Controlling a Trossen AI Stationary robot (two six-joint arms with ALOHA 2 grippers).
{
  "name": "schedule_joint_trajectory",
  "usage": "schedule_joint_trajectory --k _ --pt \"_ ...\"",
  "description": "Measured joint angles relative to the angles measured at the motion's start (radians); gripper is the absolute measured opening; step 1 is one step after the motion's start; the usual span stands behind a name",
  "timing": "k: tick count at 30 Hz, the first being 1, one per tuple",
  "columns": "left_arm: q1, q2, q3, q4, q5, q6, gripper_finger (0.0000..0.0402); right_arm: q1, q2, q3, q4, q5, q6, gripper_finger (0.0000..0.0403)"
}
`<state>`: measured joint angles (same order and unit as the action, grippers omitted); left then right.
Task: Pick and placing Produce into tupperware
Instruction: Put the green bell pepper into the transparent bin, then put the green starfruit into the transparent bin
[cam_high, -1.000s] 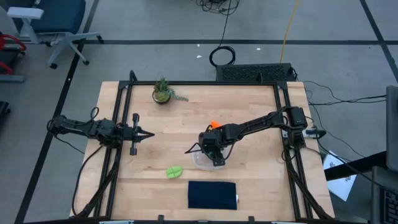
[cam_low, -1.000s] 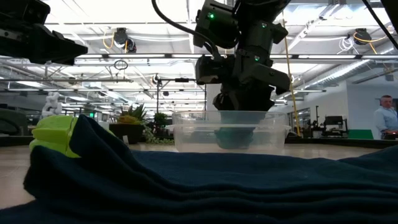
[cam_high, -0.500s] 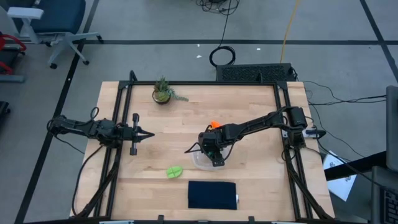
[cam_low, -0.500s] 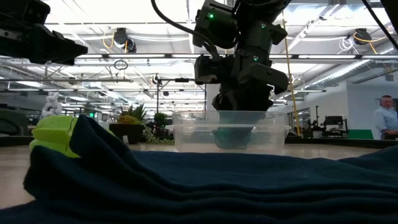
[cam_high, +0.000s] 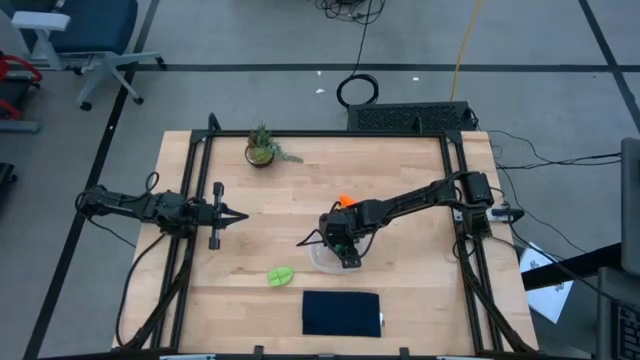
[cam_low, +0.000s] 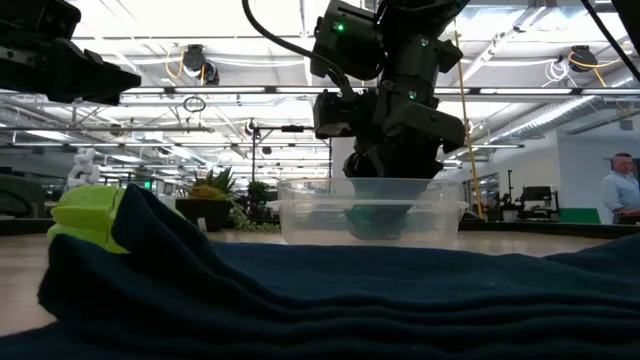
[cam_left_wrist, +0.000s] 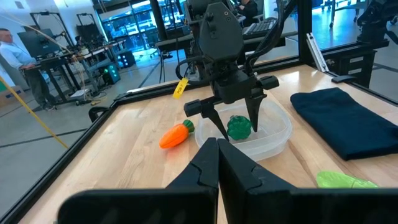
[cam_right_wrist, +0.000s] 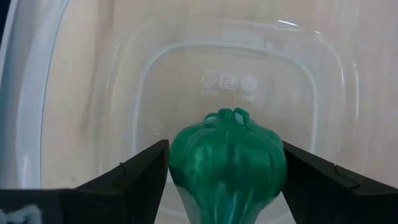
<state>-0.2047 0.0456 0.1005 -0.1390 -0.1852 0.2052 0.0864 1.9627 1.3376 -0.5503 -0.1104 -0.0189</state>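
The clear tupperware (cam_high: 322, 262) stands on the wooden table near its middle. Inside it, the dark green lump (cam_right_wrist: 227, 158) rests on the container's floor (cam_low: 375, 222). My right gripper (cam_left_wrist: 235, 121) reaches steeply down into the tupperware, open, one finger on each side of the lump. The orange carrot (cam_high: 343, 201) lies on the table just beyond the container's far side. To the container's near left, the light-green leafy piece (cam_high: 280, 276) lies flat on the table. At the left side, my left gripper (cam_high: 240, 216) is shut, level and away from everything. My right gripper has its fingers (cam_right_wrist: 146, 168) close against the two sides of the dark green lump (cam_right_wrist: 186, 155), coming from above and slanting down. The lump sits on the tupperware's floor. Whether the fingers touch it I cannot tell.
A dark navy pad (cam_high: 341, 313) lies at the near edge, just in front of the tupperware. A small potted spiky plant (cam_high: 262, 148) stands at the far left of the table. Black frame rails (cam_high: 190, 240) run along the left and right sides.
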Motion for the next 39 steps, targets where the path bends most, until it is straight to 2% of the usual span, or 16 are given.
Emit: schedule_joint_trajectory --k 18,26,30,39 --pt "0.0 0.0 0.0 0.001 0.0 -0.001 0.0001 0.0 -0.091 0.002 -0.034 0.011 0.014 0.0273" --pt "0.0 0.0 0.0 0.004 0.0 -0.001 0.0001 0.0 -0.182 0.003 -0.051 0.086 0.014 0.0266" --pt "0.0 0.0 0.0 0.005 0.0 -0.001 0.0001 0.0 -0.183 0.003 -0.056 0.083 0.002 0.0234" --pt "0.0 0.0 0.0 0.007 0.0 0.0 0.0001 0.008 -0.176 0.003 -0.056 0.077 -0.047 0.0116"
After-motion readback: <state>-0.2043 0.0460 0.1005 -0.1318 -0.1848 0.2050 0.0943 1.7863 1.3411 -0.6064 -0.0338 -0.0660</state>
